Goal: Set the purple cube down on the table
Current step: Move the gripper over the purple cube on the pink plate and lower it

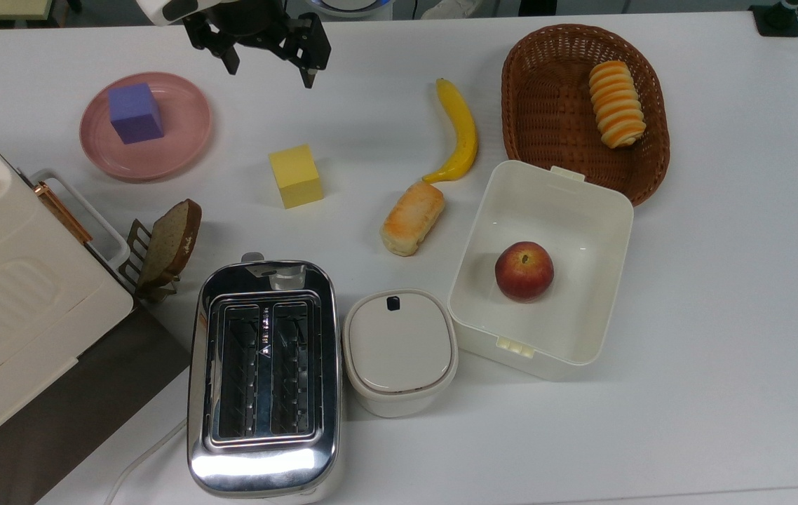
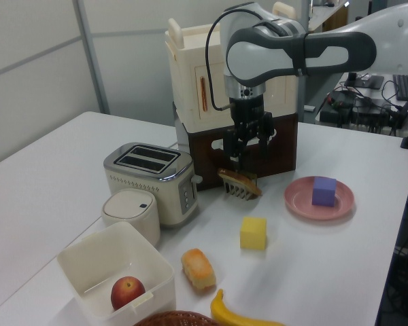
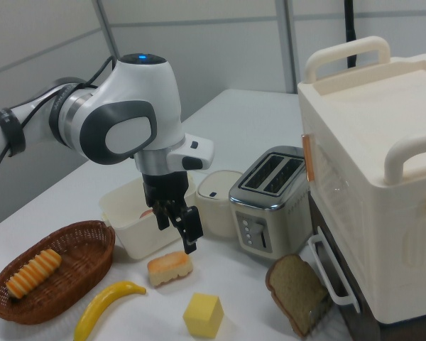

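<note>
Overhead, the arm's upper part is cut off by the top edge of the top view, leaving the black gripper (image 1: 267,70) and a bit of white casing. The big cream box (image 1: 13,294) runs off the top view's left edge, and in the right view it fills the right side, its lower corner out of frame. In the left view the basket (image 2: 177,318) and the banana (image 2: 245,314) are clipped by the bottom edge. The bread slice (image 1: 171,242) leans in a small rack whose base is hard to make out.

The gripper hangs above the table (image 1: 721,280) with its 2 fingers (image 1: 309,72) spread apart and nothing between them; the left view (image 2: 247,144) and the right view (image 3: 175,226) show the same empty gap.

The cube (image 1: 135,113) sits on the pink plate (image 1: 188,133), toward the top view's left of it. In the top view it lies to the left of and a little below the gripper, apart from it. In the left view the cube (image 2: 324,191) on the plate (image 2: 299,202) is to the right of and lower than the gripper, near but not touching. A yellow cube (image 1: 295,176) rests on the table, below the gripper in the top view.
</note>
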